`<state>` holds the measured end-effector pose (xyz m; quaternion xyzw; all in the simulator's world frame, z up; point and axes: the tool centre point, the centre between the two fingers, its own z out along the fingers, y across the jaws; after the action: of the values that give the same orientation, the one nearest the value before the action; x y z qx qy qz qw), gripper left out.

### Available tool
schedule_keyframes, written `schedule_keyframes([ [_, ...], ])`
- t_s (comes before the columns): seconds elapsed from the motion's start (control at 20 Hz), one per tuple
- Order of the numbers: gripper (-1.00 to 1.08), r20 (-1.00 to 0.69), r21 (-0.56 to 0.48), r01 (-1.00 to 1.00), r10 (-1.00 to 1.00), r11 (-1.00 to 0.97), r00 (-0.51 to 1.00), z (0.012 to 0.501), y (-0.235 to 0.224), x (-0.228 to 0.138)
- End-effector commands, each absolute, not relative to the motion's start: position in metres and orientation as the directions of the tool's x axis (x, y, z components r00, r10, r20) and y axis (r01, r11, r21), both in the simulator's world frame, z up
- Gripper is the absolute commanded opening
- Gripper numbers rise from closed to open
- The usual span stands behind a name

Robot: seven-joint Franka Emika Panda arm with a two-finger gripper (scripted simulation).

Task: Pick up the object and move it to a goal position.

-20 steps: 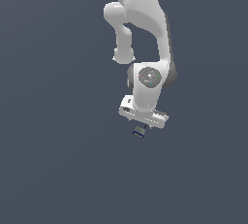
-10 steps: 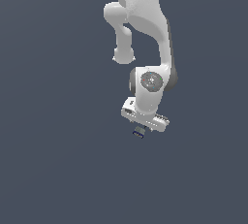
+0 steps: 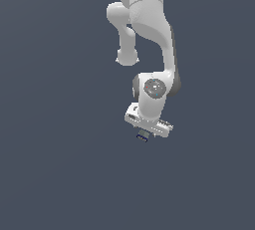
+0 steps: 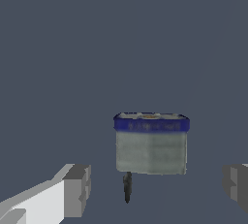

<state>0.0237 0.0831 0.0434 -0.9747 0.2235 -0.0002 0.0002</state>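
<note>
The object [image 4: 151,145] is a small blocky item with a grey-green face, a blue top edge and a thin black stub below it. It rests on the dark grey floor. In the wrist view it lies between my two grey fingertips [image 4: 77,189], with a gap on each side. My gripper [image 4: 157,186] is open and touches nothing. In the exterior view the object [image 3: 143,136] shows as a tiny dark speck just under the white hand of my gripper [image 3: 145,132], which hides the fingers.
The white arm [image 3: 149,35] reaches down from the top of the exterior view. A plain dark grey floor [image 3: 60,174] lies all around.
The arm has sunk slightly toward the object. The object has not moved and the jaws stay apart.
</note>
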Motion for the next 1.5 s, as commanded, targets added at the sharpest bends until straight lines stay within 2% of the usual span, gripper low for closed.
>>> schedule_keyframes([
  [0.0, 1.00, 0.000, 0.000, -0.437, -0.437, -0.900, 0.900, 0.030, 0.083, 0.023],
  [0.4, 1.00, 0.000, 0.000, -0.438, -0.438, -0.899, 0.899, 0.012, 0.083, 0.024],
  [0.45, -1.00, 0.000, 0.000, -0.438, -0.438, -0.899, 0.899, 0.012, 0.083, 0.024],
  [1.45, -1.00, 0.000, 0.000, -0.437, -0.437, -0.899, 0.899, 0.024, 0.076, 0.012],
])
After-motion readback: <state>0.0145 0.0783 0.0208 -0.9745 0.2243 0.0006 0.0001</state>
